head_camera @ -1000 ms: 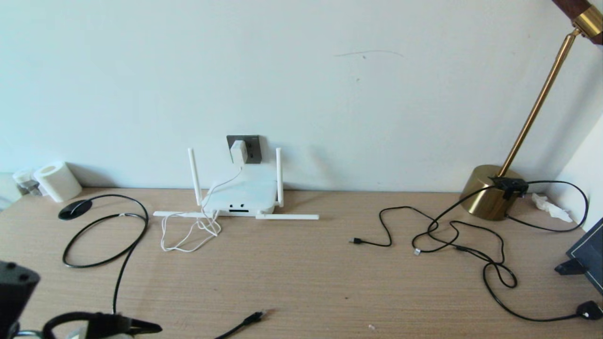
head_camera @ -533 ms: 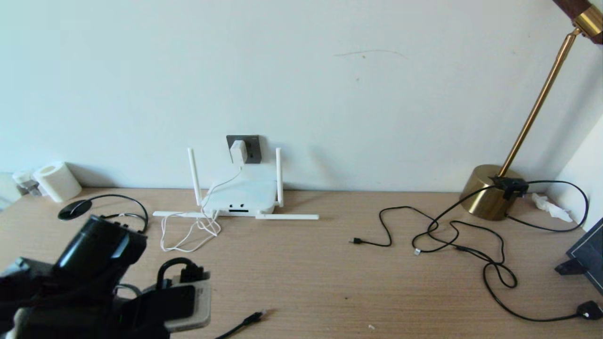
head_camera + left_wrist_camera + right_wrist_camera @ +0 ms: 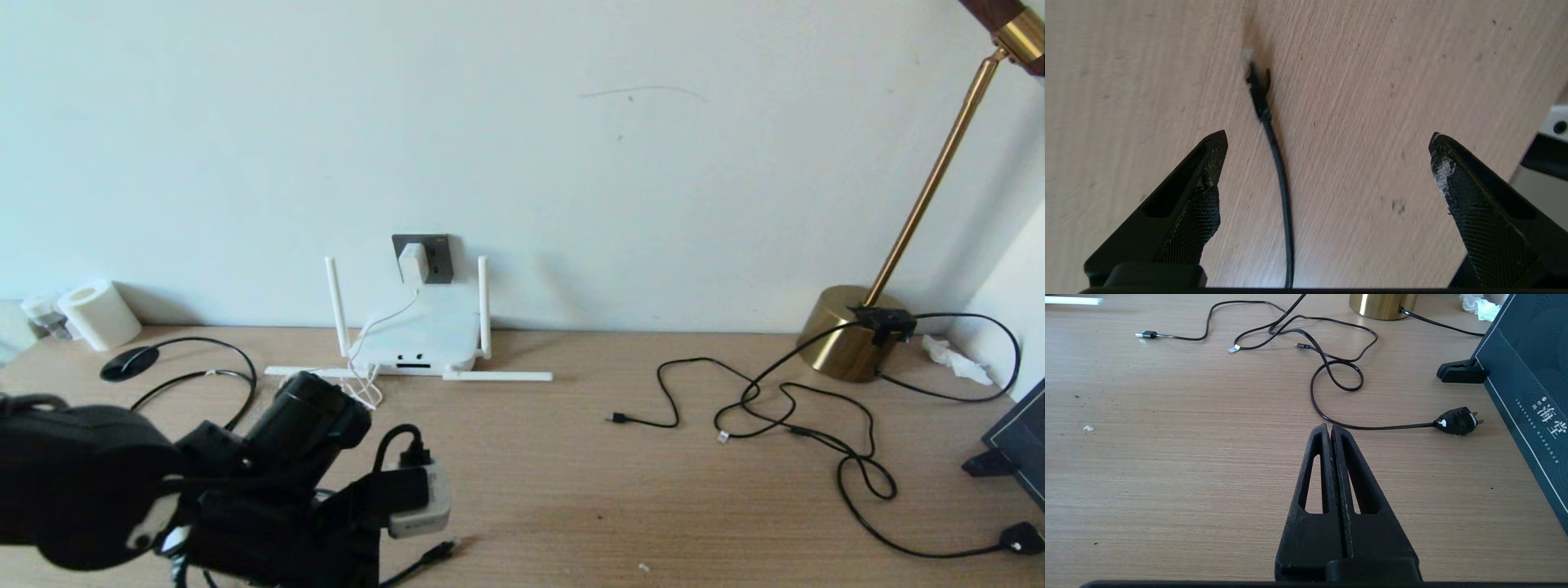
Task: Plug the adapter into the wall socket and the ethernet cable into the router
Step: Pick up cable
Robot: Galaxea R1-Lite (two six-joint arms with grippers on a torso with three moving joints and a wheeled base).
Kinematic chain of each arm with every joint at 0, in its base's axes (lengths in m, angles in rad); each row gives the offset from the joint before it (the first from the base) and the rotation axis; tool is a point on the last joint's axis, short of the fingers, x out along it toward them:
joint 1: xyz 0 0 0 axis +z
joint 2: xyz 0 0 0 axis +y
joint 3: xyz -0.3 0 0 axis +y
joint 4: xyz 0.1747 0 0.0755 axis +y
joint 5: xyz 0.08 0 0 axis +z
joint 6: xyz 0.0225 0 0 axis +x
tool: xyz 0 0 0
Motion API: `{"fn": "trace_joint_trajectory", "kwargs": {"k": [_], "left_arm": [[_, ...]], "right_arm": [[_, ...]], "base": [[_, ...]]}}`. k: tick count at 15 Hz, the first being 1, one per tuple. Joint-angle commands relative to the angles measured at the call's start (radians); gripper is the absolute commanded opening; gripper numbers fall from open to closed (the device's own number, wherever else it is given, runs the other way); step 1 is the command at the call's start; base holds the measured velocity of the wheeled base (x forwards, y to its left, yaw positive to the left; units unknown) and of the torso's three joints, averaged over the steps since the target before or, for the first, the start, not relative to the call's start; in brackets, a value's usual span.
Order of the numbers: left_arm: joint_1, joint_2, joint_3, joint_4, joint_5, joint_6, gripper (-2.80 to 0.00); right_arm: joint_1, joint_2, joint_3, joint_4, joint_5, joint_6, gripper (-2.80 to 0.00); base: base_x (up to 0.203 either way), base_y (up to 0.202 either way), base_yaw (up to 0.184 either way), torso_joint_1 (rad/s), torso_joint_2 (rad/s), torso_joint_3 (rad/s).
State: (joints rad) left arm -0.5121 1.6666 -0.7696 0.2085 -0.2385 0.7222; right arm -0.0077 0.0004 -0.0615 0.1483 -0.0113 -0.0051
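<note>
The white adapter (image 3: 413, 261) sits in the dark grey wall socket (image 3: 438, 255), and its thin white cord hangs down to the white router (image 3: 418, 339) below. The ethernet cable's plug (image 3: 445, 548) lies on the desk near the front edge. My left gripper (image 3: 1329, 136) hovers over it, open wide. The black cable (image 3: 1282, 183) runs between the fingers, nearer one of them, and the plug (image 3: 1258, 87) lies just beyond the tips. My right gripper (image 3: 1329, 426) is shut and empty, low over the desk at the right.
Thin black cables (image 3: 775, 408) sprawl across the right of the desk beside a brass lamp base (image 3: 849, 331). A black mains plug (image 3: 1457, 421) and a dark box (image 3: 1527, 384) lie near the right gripper. A paper roll (image 3: 98, 314) and a black cable loop (image 3: 237, 392) are at the left.
My left arm has swung in from the lower left corner, forward and to the right, and now covers the desk next to the ethernet plug. The right gripper has stayed shut.
</note>
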Motion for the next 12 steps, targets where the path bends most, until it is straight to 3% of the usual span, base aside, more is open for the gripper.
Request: {"fn": "trace_joint_trajectory", "kwargs": {"k": [1,12], "left_arm": [[-0.008,0.056,-0.002,-0.007,0.001,-0.001,0.00],[-0.006,0.129,-0.001,-0.071,0.090,-0.017,0.00]], "right_arm": [[0.000,0.001,0.000,0.000,0.000,-0.001,-2.80],[0.000,0.001,0.000,0.000,0.000,-0.001,-2.80]], "base": [[0.000,0.000,0.000,0.000,0.00,0.000],[0.000,0.000,0.000,0.000,0.00,0.000]]}}
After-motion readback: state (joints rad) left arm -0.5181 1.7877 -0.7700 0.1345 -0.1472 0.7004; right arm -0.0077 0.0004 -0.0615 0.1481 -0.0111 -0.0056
